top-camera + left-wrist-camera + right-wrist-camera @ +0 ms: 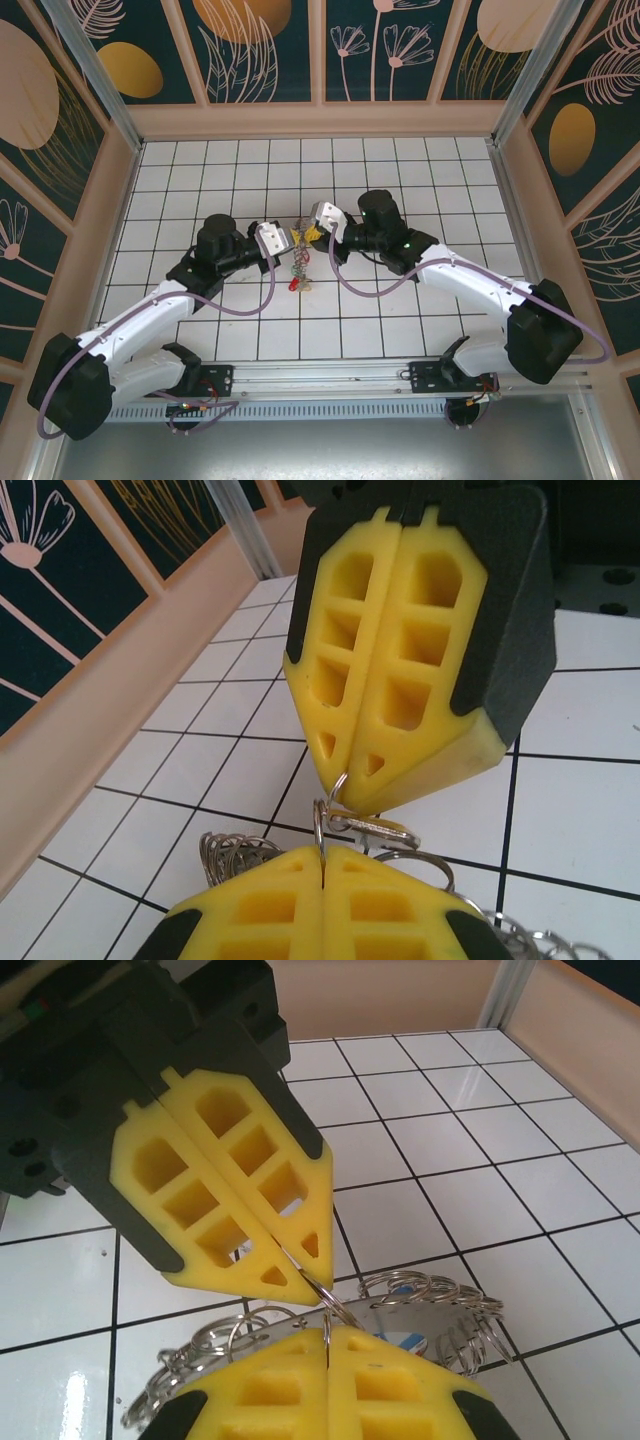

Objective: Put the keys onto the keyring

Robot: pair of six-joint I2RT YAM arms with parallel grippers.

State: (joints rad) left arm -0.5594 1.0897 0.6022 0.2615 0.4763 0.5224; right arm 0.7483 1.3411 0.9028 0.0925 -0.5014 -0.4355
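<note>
My left pincer and right pincer are both clamped, tip to tip, on one small wire ring above the keys. I judge threading is in hand. Next I need a careful, steady pry.

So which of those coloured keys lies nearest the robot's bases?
The red key, at the near end with a tan one right beside it; the rest of the bunch lies farther back.
</note>
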